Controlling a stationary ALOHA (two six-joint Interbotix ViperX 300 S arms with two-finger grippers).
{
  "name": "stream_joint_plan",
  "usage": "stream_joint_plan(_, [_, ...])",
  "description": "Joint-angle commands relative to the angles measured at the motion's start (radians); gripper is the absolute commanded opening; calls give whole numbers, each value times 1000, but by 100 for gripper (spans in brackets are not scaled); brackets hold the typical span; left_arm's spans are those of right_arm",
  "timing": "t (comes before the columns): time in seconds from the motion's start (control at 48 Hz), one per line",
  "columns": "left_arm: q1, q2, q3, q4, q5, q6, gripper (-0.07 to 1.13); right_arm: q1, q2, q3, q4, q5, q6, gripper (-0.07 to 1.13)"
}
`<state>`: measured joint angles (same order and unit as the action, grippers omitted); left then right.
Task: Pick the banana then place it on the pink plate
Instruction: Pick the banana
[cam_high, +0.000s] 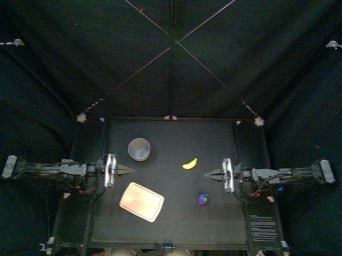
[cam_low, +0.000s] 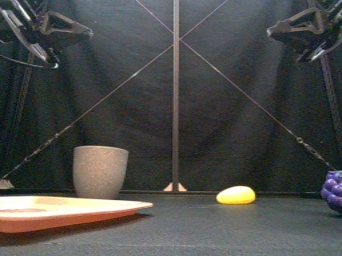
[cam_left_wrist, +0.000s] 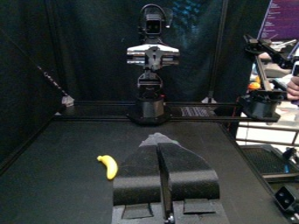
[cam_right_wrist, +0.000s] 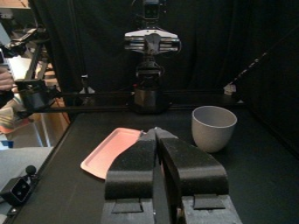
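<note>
The yellow banana (cam_high: 191, 163) (cam_low: 237, 195) (cam_left_wrist: 108, 166) lies on the black table, right of the middle. The flat pink plate (cam_high: 142, 201) (cam_low: 67, 210) (cam_right_wrist: 114, 149) sits near the front, left of the middle. My left gripper (cam_high: 108, 172) (cam_left_wrist: 160, 140) hangs at the table's left side, raised above it, jaws shut and holding nothing. My right gripper (cam_high: 223, 174) (cam_right_wrist: 158, 131) is at the right side, likewise raised, shut and holding nothing. The left one is well away from the banana, the right one close to it.
A tall grey speckled cup (cam_high: 139, 149) (cam_low: 100, 171) (cam_right_wrist: 214, 128) stands at the back left, behind the plate. A purple toy, like a bunch of grapes (cam_high: 203, 199) (cam_low: 333, 190), lies front right, between the banana and the table's front edge.
</note>
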<state>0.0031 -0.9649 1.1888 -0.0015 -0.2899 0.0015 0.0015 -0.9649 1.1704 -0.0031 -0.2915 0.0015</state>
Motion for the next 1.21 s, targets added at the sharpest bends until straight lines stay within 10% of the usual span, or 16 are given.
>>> stream_joint_plan(0.021, [11,14,-28,-9,-6,-2,2,-54,43,-25,38,-8,17,2])
stream_joint_plan(0.375, [40,14,-14,-9,-6,0,2,-279,354,-156,57,143,46,9])
stream_joint_plan(0.729, [49,14,28,-11,-31,-3,2,-298,546,-225,-75,192,72,108])
stream_joint_plan(0.979, [52,14,31,-17,-43,-2,2,-311,680,-262,-43,299,80,105])
stream_joint_plan(1.208, [58,14,32,-17,-43,0,2,-311,744,-322,-204,520,75,105])
